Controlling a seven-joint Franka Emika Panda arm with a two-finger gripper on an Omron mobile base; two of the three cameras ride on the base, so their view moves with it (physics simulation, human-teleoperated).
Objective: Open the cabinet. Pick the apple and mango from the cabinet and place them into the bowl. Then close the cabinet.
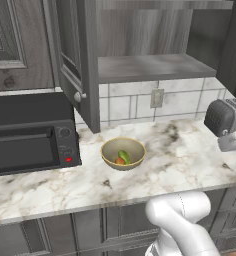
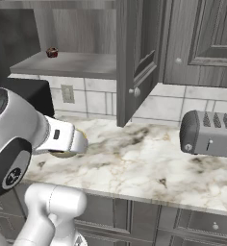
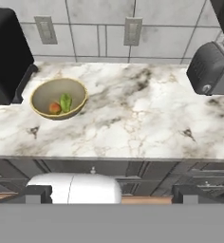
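The cabinet [image 1: 72, 55] stands with both doors swung open, and its right door [image 2: 134, 53] juts out over the counter. The tan bowl [image 1: 122, 152] sits on the marble counter below it. Inside the bowl lie the green mango [image 1: 124, 156] and the orange-red apple [image 1: 120, 161], side by side. From the hand view, the bowl [image 3: 59, 97] is at the left with the mango [image 3: 65, 102] and apple [image 3: 54, 108] in it. My gripper [image 3: 111, 194] is open, empty, and pulled well back from the counter. My arm hides most of the bowl [image 2: 62, 154] in the right base view.
A black microwave [image 1: 30, 140] stands left of the bowl and a grey toaster [image 2: 209, 132] sits at the counter's right. A small dark red item [image 2: 51, 52] rests on the cabinet shelf [image 1: 150, 67]. Bare marble [image 3: 133, 118] lies between bowl and toaster.
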